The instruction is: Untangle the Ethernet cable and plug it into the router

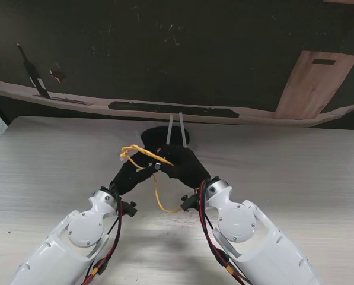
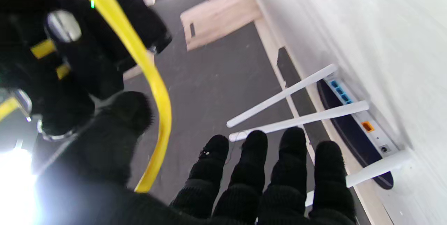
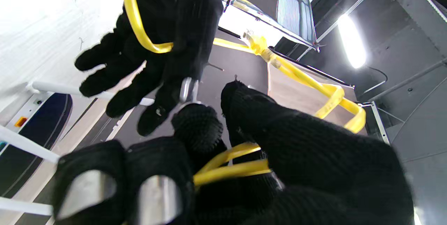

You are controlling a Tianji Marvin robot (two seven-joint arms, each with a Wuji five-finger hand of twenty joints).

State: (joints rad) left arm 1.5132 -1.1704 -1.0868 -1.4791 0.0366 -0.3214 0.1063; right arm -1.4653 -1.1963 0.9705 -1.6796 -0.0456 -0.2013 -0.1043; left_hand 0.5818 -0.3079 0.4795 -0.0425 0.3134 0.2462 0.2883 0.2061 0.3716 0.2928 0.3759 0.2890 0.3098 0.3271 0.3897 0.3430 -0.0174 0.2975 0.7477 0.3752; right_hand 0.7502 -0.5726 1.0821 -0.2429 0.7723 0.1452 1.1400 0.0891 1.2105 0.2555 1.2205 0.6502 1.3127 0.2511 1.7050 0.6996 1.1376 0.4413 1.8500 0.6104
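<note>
I hold the thin yellow Ethernet cable [image 1: 146, 155] in the air with my right hand, above the pale wood-grain table [image 1: 295, 178], because a lifted cable lets the tangle hang free. My right hand [image 1: 185, 166], in a black knit glove, is closed on the cable: in the right wrist view two strands pass between the thumb and the curled fingers [image 3: 197, 127]. My left hand [image 1: 132, 177], also gloved in black, has its four fingers [image 2: 255, 155] straight and slightly apart, pointing toward the router; the cable runs past the thumb and palm, but it is not pinched there.

The dark flat router [image 1: 165, 138] with white stick antennas lies on the table just beyond my hands, so the plug has a short way to go, I think.

The stand view shows only a small loop near my fingers and a slack part hanging down toward me. The right wrist view shows more: a folded bunch of cable and what seems to be the clear plug [image 3: 256, 41], free in the air. The left wrist view shows the router's back edge, with blue ports [image 2: 339, 91] and one orange port [image 2: 367, 126].
</note>
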